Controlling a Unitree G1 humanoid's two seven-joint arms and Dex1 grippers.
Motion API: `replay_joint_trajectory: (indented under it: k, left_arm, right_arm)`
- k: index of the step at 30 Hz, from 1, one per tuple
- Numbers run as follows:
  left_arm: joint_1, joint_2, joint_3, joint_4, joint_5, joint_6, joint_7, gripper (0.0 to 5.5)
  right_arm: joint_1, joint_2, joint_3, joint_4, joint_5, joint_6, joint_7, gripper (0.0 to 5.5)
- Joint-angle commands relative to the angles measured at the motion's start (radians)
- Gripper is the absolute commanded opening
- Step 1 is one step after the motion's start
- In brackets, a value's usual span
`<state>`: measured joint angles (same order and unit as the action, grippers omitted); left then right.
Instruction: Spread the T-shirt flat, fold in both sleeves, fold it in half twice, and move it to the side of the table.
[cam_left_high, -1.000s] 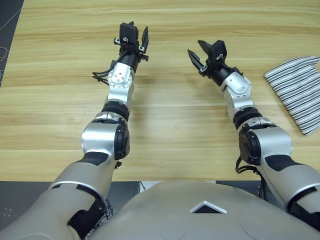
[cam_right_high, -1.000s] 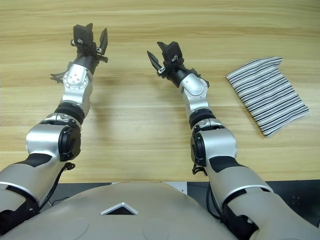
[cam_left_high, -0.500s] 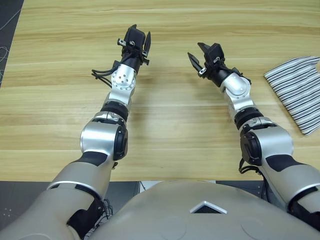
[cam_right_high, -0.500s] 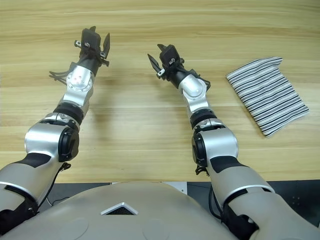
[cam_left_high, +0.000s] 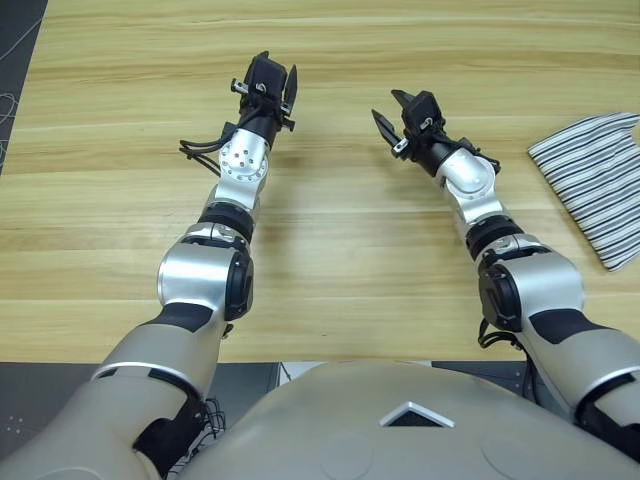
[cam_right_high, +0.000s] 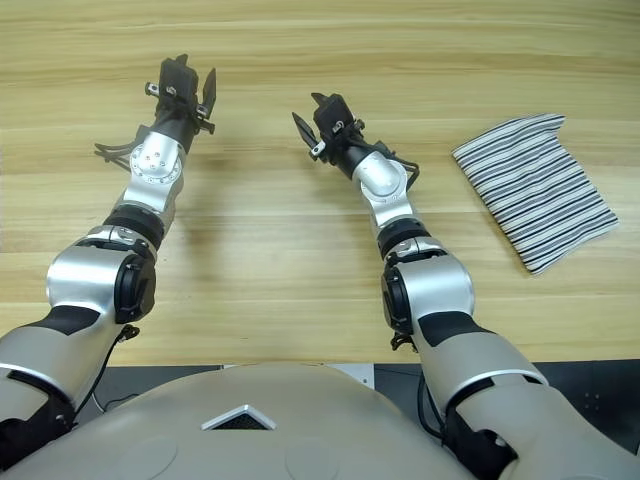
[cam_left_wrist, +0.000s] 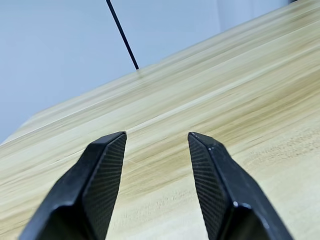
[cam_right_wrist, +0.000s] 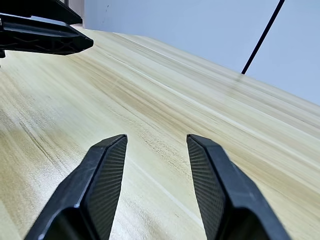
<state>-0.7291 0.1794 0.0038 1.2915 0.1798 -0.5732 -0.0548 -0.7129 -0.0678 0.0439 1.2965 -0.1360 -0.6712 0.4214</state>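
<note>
Both end effectors hang released and empty above the bare bench (cam_left_high: 330, 30). The left end effector (cam_left_high: 277, 70) has its two fingers spread, and its wrist camera shows only wood grain through the gap. The right end effector (cam_right_high: 308, 109) is equally spread, with nothing between its fingers.

The T-shirt (cam_right_high: 535, 190) lies as a compact striped packet with no sleeves showing. It sits well apart from both arms. Taking the T-shirt as the reference, the right end effector is off toward the robot's left of it and slightly farther from the body. The left end effector is farther again in the same direction, so the right arm is clearly the nearer one. The packet's long axis runs from the far side toward the robot, slanting a little to the robot's right as it comes closer. Its near corner lies toward the bench's front edge.

Judging by how it lies, the folding looks done and the packet already sits off to the robot's right side. Little seems to remain beyond drawing the arms back. If the packet needs any nudge or squaring up, the right arm would be the one to do it, sweeping rightward to meet the T-shirt's left long edge. The left arm would have to cross the whole working area.
</note>
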Motion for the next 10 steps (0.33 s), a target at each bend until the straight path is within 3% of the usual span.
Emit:
replay_joint_trajectory:
  k: [1,10]
  left_arm:
    - [-0.02,0.008,0.002,0.012,0.001,0.017,-0.001,2.29]
    - [-0.022,0.005,-0.007,0.011,0.01,0.021,0.005,2.29]
  right_arm:
    - [-0.017,0.0,0.002,0.005,-0.01,0.015,-0.005,2.21]
    - [-0.014,-0.007,0.007,0.004,-0.014,0.011,-0.008,2.21]
